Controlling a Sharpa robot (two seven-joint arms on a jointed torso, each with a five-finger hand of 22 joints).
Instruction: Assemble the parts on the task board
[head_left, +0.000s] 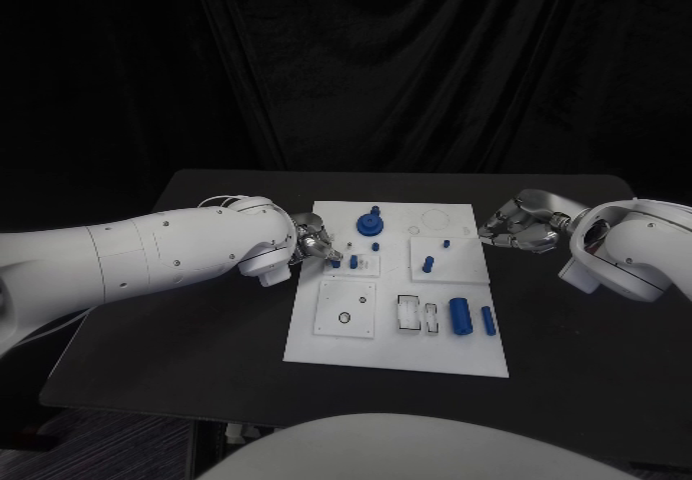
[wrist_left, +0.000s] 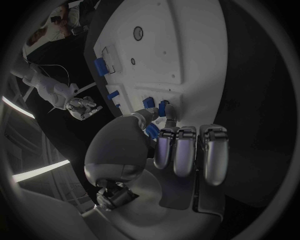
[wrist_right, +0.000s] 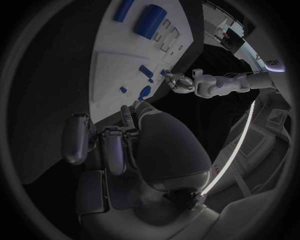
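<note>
black tabletop (head_left: 188, 340), dark curtain (head_left: 375, 80) behind it. white task board (head_left: 325, 345) lies mid-tabletop, long side running away from the robot.

on the board: round blue knob part (head_left: 372, 223) near the far edge, small blue pegs (head_left: 375, 246) just below it, one short peg (head_left: 428, 264) in the right-hand square plate, tiny one (head_left: 447, 243) above that. near-right area has a fat blue cylinder (head_left: 460, 315) w/ a thinner blue pin (head_left: 489, 320) beside it, both lying flat, and two pale rectangular slots (head_left: 411, 313) to their left. near-left square plate w/ a small ring hole (head_left: 343, 318).

left hand (head_left: 315, 250) at the board's left edge, by the small plate w/ blue pegs. in the left wrist view its fingers (wrist_left: 181, 150) are curled, thumb and one finger tip down at a small blue part (wrist_left: 161, 109) on the board; can't tell if it's pinched or only touched.

right hand (head_left: 516, 228) off the board's right edge, over bare tabletop, fingers (wrist_right: 115, 147) curled in, nothing in them.

left forearm covers the tabletop left of the board.
</note>
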